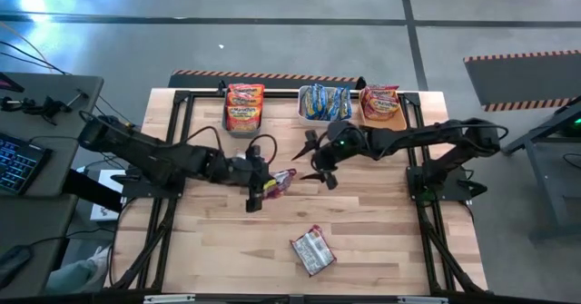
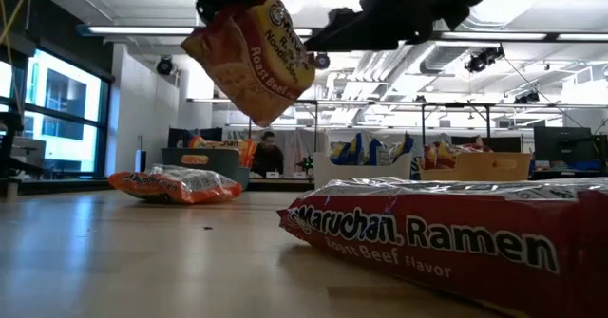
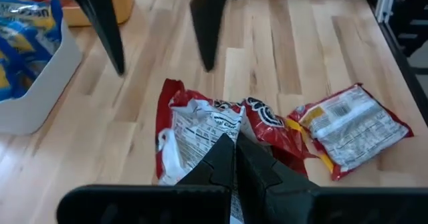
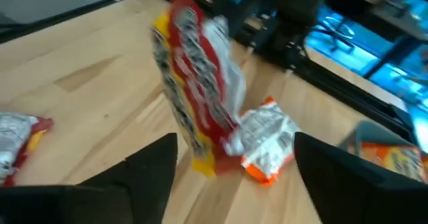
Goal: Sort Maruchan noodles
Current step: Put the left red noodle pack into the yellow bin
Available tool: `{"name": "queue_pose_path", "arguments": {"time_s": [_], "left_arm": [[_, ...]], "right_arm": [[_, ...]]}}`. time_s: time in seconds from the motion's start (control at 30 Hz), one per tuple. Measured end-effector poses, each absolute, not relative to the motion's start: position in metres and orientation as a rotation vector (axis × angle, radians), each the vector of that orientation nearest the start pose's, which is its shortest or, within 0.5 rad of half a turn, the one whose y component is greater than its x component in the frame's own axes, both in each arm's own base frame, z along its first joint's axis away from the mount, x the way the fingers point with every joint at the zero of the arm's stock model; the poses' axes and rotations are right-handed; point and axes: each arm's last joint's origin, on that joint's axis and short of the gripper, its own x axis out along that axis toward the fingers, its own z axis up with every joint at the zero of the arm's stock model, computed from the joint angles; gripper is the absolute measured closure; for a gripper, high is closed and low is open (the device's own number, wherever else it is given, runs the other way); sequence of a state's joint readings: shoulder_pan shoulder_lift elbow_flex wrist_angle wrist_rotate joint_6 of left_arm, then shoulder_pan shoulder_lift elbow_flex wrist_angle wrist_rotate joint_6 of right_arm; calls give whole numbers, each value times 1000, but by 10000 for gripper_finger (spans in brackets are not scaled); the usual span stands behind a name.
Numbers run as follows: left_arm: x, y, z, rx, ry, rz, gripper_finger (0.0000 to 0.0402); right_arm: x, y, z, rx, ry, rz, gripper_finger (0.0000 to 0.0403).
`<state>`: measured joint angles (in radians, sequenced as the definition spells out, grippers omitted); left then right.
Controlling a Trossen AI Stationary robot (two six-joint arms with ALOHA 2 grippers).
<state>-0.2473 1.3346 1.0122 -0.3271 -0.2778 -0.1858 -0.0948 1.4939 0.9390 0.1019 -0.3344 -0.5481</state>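
Above the tabletop's [image 1: 381,250] middle, the left gripper [image 1: 257,195] hangs with its jaws clenched on a red packet [image 1: 280,182], which is off the wood and, in the low view, tilts with its front toward the camera; the right gripper [image 1: 318,163] sits at about two o'clock from that packet, close beside it, its jaws released and spread wide with nothing between them; in the right wrist view the packet [image 4: 197,83] stands between and beyond the two fingers [image 4: 150,174], its long axis running nearly upright there and its silvery printed back showing, so the left arm has it and the right is merely near; I judge the coming move turns on that gap, since the right jaws would have to close across the packet's short side, or else draw off while the left carries it to a bin; three bins stand along the twelve o'clock edge: one of red packets [image 1: 245,109], a white bin [image 1: 324,102] of blue ones, an orange bin [image 1: 381,104] at the right; a second packet [image 1: 312,250] lies flat at about five o'clock from the held one, back up, red border showing; another packet [image 2: 176,185] lies on the wood at the left of the low view; the held one looks crumpled, soft and crinkly.
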Motion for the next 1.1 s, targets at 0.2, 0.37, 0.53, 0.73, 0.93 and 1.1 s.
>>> {"name": "queue_pose_path", "arguments": {"time_s": [0.2,0.37,0.53,0.73,0.93,1.1], "left_arm": [[286,-49,287,16,566,48,401],[288,-37,287,12,567,69,401],[290,-27,289,-6,538,106,401],[293,-14,291,-29,513,151,401],[294,-11,294,-38,490,129,401],[294,-11,294,-74,484,118,398]], "right_arm": [[344,-17,252,-435,389,391,112],[359,-16,250,-431,412,401,112],[366,-16,249,-437,417,396,112],[367,-18,250,-460,427,318,141],[367,-18,249,-463,435,307,211],[367,-18,249,-465,441,305,264]]}}
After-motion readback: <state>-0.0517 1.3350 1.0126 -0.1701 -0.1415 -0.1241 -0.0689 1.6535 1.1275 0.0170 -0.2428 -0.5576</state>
